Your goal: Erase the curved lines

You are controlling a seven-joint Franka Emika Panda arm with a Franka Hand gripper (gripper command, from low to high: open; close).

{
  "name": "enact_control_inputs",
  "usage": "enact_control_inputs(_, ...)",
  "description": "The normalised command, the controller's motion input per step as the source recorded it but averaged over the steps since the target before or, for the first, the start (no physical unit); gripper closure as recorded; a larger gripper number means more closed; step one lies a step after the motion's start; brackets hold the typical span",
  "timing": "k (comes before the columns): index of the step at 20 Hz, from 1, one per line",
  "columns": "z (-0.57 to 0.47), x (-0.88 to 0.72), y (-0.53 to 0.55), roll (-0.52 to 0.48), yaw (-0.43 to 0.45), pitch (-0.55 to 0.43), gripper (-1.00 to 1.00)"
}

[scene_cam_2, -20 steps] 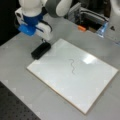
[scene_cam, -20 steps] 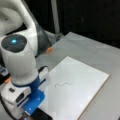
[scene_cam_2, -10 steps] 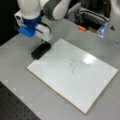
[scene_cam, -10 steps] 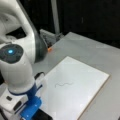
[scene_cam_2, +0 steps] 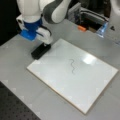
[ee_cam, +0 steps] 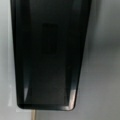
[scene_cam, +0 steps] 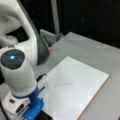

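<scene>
Curve lines [scene_cam: 63,84] [scene_cam_2: 72,66] near the middle of the board, in both front views: one thin dark squiggle, whole from end to end. Same as a second ago, with no bit rubbed away, so no erasing done yet. Under it all, a grey table [scene_cam_2: 15,62]. On the table, lying flat, the white board [scene_cam_2: 52,72] [scene_cam: 82,75], with a bright shine spot a little to the squiggle's right in a front view. Over the board's left corner in that same view, the big white and grey arm [scene_cam_2: 50,10], with a blue part low down. Hardly moved in the last second, only a tiny shift, and staying at that corner, well apart from the squiggle. Below the blue part, the gripper [scene_cam_2: 46,43], above a black eraser [scene_cam_2: 41,51]. Fingers mostly hidden, so no way to tell how wide the gap is, only that the eraser is not in it. Eraser down low at the board's left edge, touching it or just beside it; pressed down or not, cannot tell. Filling most of the wrist view, the same eraser [ee_cam: 47,57], long and dark, with grey table beside it. Far back on the table, a small orange bit [scene_cam_2: 81,28], touching nothing.
</scene>
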Motion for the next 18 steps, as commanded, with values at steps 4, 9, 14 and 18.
enact_control_inputs(4,-0.11,0.08,-0.04,0.141,0.010,-0.086,-1.00)
enact_control_inputs(9,-0.10,0.07,-0.05,0.115,0.016,-0.077,-1.00)
enact_control_inputs(14,-0.08,0.02,-0.03,0.098,0.012,-0.065,-1.00)
enact_control_inputs(18,-0.10,0.02,-0.02,0.103,0.017,-0.067,-1.00)
